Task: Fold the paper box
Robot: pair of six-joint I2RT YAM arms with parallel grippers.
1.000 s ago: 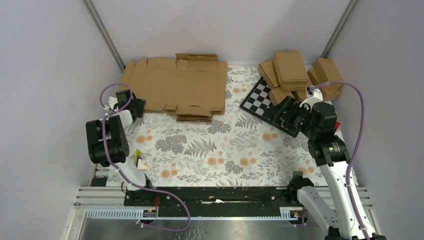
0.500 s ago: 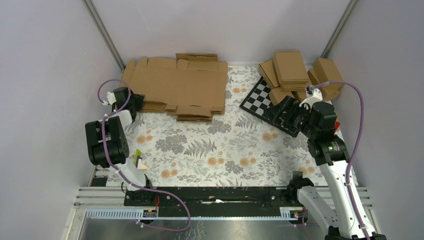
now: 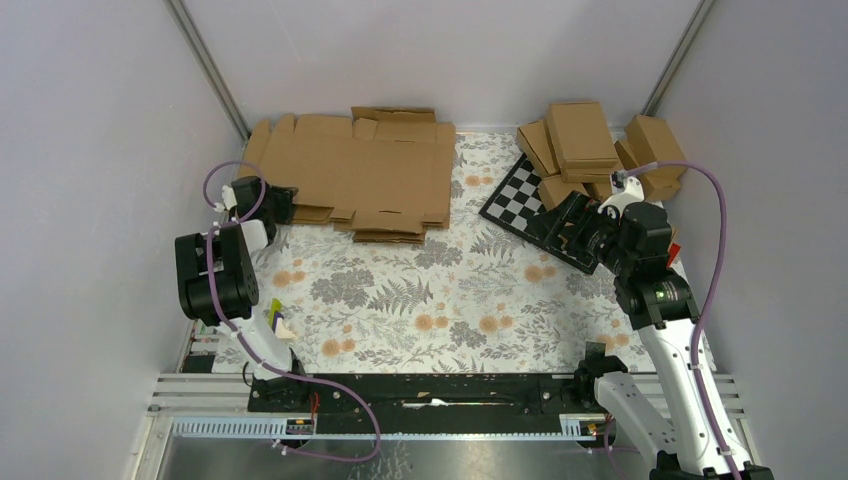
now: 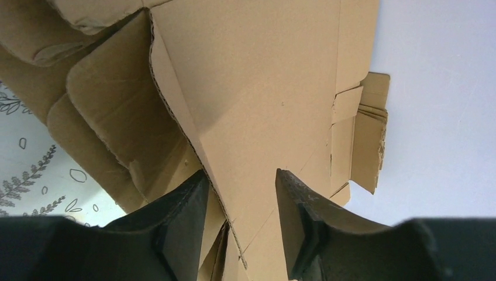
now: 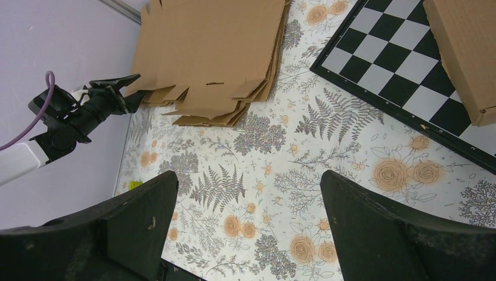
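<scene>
The paper box (image 3: 355, 175) is the top flat brown blank of a stack at the back left, also seen in the left wrist view (image 4: 263, 88) and the right wrist view (image 5: 205, 47). My left gripper (image 3: 280, 203) is at the stack's left edge. Its jaws (image 4: 241, 172) stand apart, with the top blank's perforated edge running between them and no pinch on it. It also shows in the right wrist view (image 5: 135, 88). My right gripper (image 3: 560, 228) hangs open above the floral cloth (image 5: 248, 175), holding nothing.
A checkerboard (image 3: 520, 205) lies at the back right, with a pile of closed brown boxes (image 3: 585, 145) behind it. More flat blanks (image 4: 105, 117) lie under the top one. Grey walls close in left, right and back. The floral cloth (image 3: 430, 300) covers the table.
The left gripper has shifted slightly along the stack's left edge, first back and then a little to the right. The right arm has not moved.
</scene>
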